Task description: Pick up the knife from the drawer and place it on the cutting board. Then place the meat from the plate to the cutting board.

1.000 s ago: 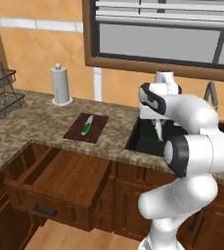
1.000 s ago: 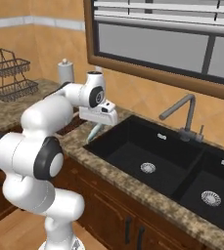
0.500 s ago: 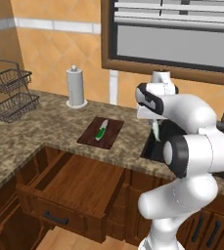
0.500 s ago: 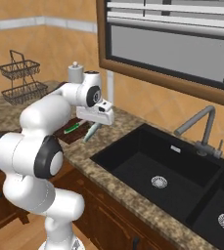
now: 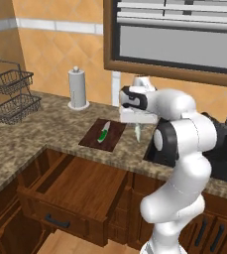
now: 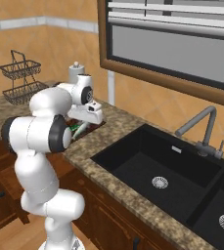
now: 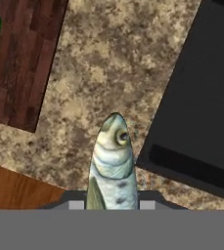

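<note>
My gripper [image 5: 137,124] is shut on the meat [image 5: 138,132], a pale fish-shaped piece that hangs head down over the granite counter, just right of the cutting board [image 5: 113,140]. In the hand view the meat [image 7: 112,166] rises between my fingertips [image 7: 145,204], with the board [image 7: 20,63] to the upper left. The green-handled knife [image 5: 103,132] lies on the board. From the right base view, the meat [image 6: 80,129] hangs beside the knife [image 6: 75,128]. The drawer [image 5: 70,191] stands pulled open below the counter. The plate is out of view.
A black sink [image 5: 219,154] lies right of my arm, with its faucet [image 6: 201,129] behind it. A paper-towel holder [image 5: 77,89] stands behind the board. A wire basket rack [image 5: 13,96] sits at the far left of the counter.
The whole scene has shifted in both base views, so the base has driven. My gripper, still holding the meat, has gone from the sink's edge to just beside the cutting board.
</note>
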Robot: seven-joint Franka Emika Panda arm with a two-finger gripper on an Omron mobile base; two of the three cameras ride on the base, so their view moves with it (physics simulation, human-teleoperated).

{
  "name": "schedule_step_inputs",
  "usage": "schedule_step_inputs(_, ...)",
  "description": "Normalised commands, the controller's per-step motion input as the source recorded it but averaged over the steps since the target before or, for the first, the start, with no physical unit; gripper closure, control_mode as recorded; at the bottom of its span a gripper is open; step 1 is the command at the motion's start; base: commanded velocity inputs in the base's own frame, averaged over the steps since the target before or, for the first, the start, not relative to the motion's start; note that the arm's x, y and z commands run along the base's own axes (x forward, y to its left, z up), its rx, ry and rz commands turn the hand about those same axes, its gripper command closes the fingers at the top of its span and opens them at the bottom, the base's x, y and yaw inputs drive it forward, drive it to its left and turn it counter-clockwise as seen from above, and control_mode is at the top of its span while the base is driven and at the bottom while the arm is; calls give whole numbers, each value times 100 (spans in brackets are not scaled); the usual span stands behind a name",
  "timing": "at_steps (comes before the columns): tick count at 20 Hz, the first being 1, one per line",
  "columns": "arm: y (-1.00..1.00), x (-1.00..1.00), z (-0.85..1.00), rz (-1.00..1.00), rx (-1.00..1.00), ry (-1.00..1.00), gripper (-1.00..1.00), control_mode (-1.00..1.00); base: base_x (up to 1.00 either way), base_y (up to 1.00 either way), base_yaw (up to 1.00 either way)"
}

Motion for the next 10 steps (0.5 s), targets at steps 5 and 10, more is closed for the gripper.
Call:
schedule_step_inputs(5,53,100,-63,0,8,21,100,-100,0,0,0)
schedule_step_inputs(10,22,100,-52,-1,2,4,100,-100,0,0,0)
